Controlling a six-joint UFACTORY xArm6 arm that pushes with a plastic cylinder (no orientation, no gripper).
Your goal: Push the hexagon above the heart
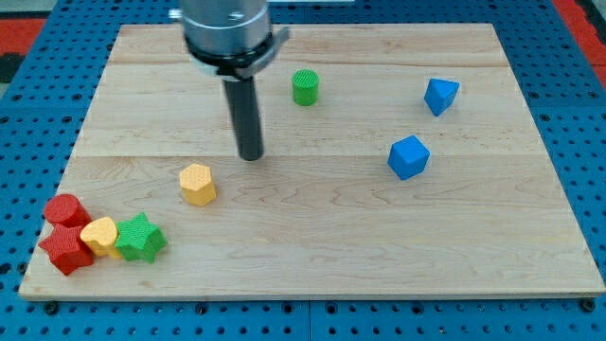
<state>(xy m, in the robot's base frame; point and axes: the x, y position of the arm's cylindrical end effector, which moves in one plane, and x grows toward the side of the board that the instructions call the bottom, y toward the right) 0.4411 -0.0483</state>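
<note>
The yellow hexagon block (197, 184) lies on the wooden board (312, 246), left of centre. The yellow heart block (99, 235) sits near the view's bottom left, wedged between a red star block (66, 249) and a green star block (141, 238). My tip (251, 155) rests on the board a little to the upper right of the hexagon, with a small gap between them. The hexagon is up and to the right of the heart.
A red cylinder block (65, 210) sits just above the red star. A green cylinder block (306, 87) stands near the top centre. Two blue blocks lie at the right, one (440, 95) near the top and one (408, 157) lower.
</note>
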